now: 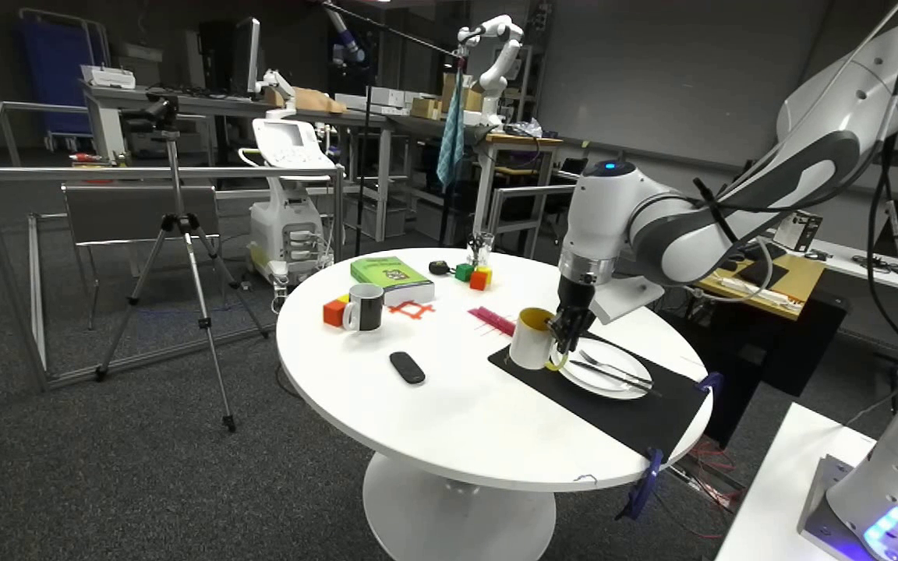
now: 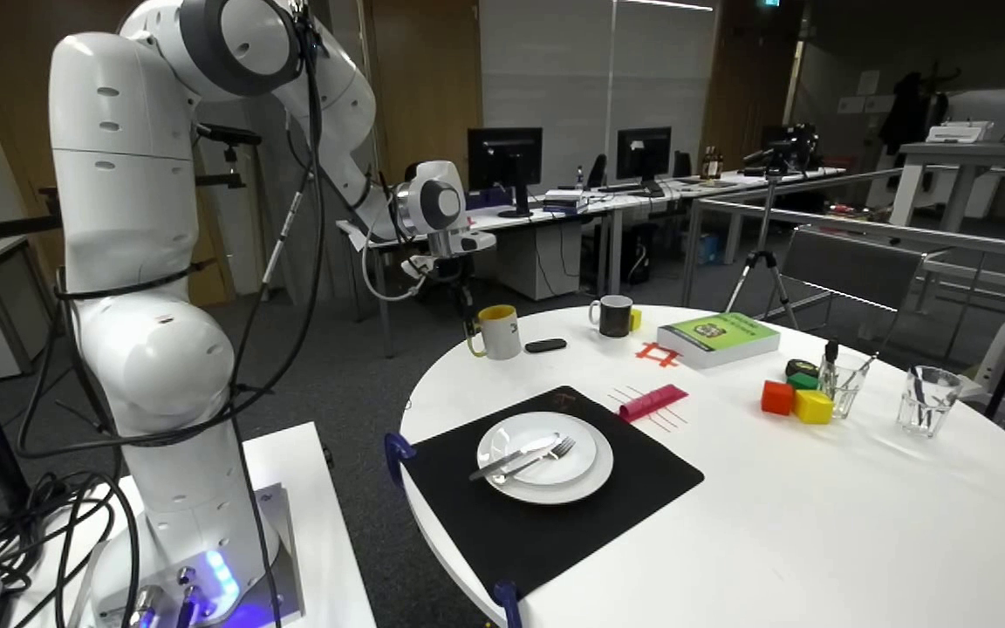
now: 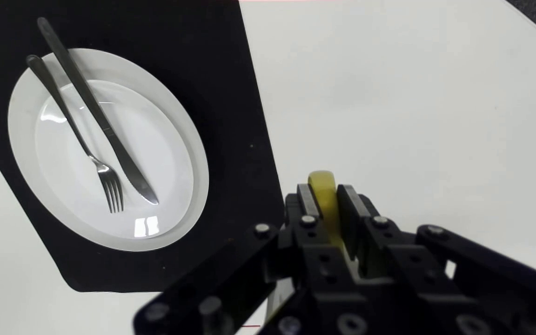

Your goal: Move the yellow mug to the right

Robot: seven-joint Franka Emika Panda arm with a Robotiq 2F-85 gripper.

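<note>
The yellow mug [image 1: 529, 343] is white outside, with a yellow inside and a yellow handle. It also shows in an exterior view [image 2: 502, 337], near the table's edge in the picture. My gripper [image 1: 564, 343] is shut on its handle, from the side. In the wrist view the yellow handle [image 3: 322, 180] stands between the two fingertips [image 3: 327, 202], and the mug's body is mostly hidden behind the gripper. Compared across both exterior views, the mug appears held above the table, roughly upright with a slight tilt, beside the black placemat [image 2: 468, 523].
White stacked plates [image 2: 598, 480] with a knife and fork lie on the placemat. A black remote [image 1: 407, 368], a black-and-white mug [image 1: 367, 308], a green book [image 1: 392, 271], a pink piece [image 2: 652, 402], several coloured blocks [image 2: 813, 406] and glasses [image 2: 928, 401] are on the round white table [image 1: 449, 421].
</note>
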